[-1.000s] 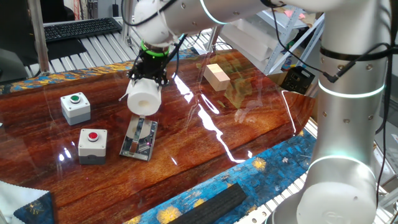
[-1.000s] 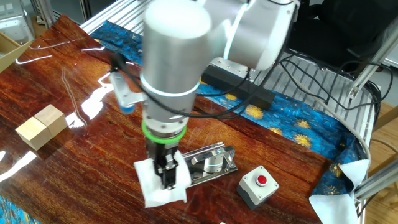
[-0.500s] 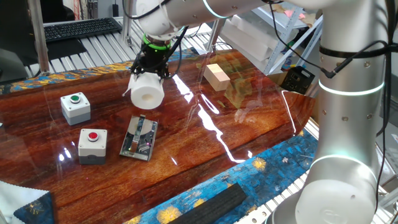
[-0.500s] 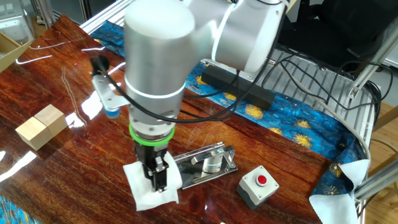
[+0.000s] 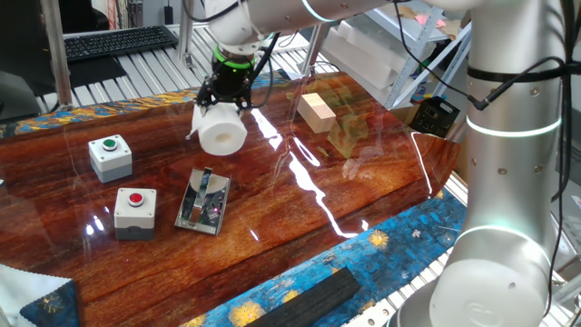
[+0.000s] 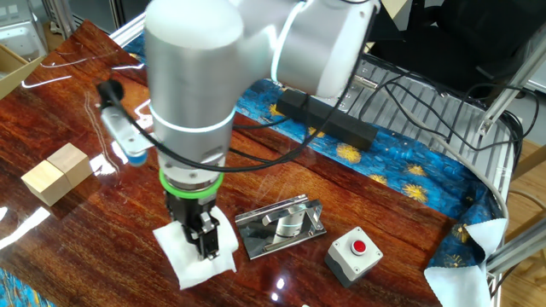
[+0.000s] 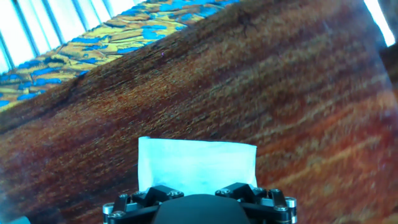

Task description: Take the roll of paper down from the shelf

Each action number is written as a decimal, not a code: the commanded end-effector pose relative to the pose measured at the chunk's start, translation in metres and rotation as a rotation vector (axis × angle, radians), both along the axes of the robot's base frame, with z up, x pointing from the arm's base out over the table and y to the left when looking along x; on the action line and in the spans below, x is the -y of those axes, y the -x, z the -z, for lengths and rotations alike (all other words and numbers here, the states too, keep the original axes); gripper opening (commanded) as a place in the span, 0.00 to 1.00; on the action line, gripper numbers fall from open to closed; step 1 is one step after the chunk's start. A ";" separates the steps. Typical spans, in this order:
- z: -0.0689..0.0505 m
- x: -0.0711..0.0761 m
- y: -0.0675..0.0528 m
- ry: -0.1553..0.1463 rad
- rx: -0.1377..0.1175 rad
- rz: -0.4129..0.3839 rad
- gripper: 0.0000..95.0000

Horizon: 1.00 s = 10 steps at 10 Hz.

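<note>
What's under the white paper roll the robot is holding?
Under the plump white toilet-paper roll, gripped by the jaws of the gripper, only shiny red-brown wooden table shows. The flat metal holder plate lies apart, nearer the camera. The wood directly beneath is covered by the roll.

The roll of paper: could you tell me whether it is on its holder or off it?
Off. The gripper holds the roll of paper apart from the bare metal holder.

The roll of paper, plump and white, is held clear of the shelf, round end outward. The shelf, a shiny metal plate with a bar, lies flat beside it.
</note>
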<state>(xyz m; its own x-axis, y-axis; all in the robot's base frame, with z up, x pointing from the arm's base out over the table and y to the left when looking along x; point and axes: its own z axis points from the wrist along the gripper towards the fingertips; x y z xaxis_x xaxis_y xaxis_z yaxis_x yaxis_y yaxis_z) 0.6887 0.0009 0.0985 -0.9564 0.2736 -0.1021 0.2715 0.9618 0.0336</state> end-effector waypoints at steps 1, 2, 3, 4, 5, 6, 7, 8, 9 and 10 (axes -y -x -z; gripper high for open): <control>0.000 0.013 0.007 0.015 -0.026 -0.135 0.00; -0.001 0.016 0.011 0.021 -0.034 -0.166 0.00; 0.000 0.019 0.017 0.023 -0.038 -0.183 0.00; 0.002 0.020 0.023 0.025 -0.038 -0.191 0.00; 0.003 0.022 0.030 0.039 -0.040 -0.206 0.00; 0.004 0.024 0.038 0.043 -0.040 -0.210 0.00; 0.005 0.025 0.042 0.044 -0.039 -0.212 0.00; 0.007 0.026 0.048 0.046 -0.038 -0.211 0.00; 0.008 0.023 0.051 0.054 -0.038 -0.213 0.00; 0.009 0.021 0.053 0.064 -0.040 -0.221 0.00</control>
<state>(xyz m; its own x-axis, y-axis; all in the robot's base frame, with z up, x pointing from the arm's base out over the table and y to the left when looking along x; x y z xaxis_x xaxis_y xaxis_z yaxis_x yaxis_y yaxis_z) 0.6341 -0.0190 0.0896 -0.9959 0.0517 -0.0745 0.0547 0.9977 -0.0393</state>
